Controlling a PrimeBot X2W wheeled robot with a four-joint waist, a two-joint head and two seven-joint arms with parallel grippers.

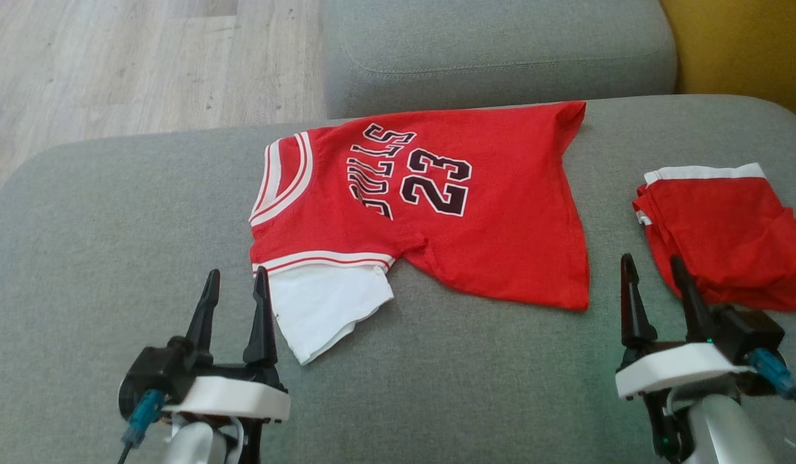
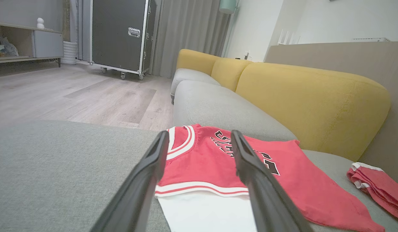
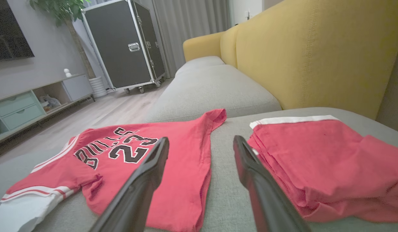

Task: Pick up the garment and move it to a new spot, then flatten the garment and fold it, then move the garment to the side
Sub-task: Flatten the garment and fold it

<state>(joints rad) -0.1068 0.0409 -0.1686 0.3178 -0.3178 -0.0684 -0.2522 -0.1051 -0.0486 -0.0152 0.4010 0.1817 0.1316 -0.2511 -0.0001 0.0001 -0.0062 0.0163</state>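
From my head, the red Bulls 23 jersey (image 1: pixel 436 212) lies spread on the grey seat cushion (image 1: pixel 82 270). Its collar is toward my left and its hem toward my right, and the lettering runs sideways. A white sleeve (image 1: pixel 327 309) sticks out of its near edge toward me. My left gripper (image 1: pixel 236 272) is at the lower left with its two fingers apart and nothing between them. The inner finger lines up with the sleeve's edge, and I cannot tell whether it touches. My right gripper (image 1: pixel 651 259) is at the lower right, also spread and empty, just off the jersey's near hem corner. A pair of folded red shorts (image 1: pixel 726 238) with a white waistband lies beside it on my right, apart from the jersey. Pale wooden floor (image 1: pixel 114 64) shows beyond the cushion on the left.

From my left wrist, my fingers (image 2: pixel 144 180) stand wide apart. The striped armhole trim and the white sleeve lie on the cushion between them. A yellow backrest (image 2: pixel 315 96) rises to the right, and a black flight case (image 2: pixel 118 35) stands across the floor.

From my right wrist, my fingers are open over a bare grey strip. The jersey's hem lies to the left of the strip and the shorts to the right.
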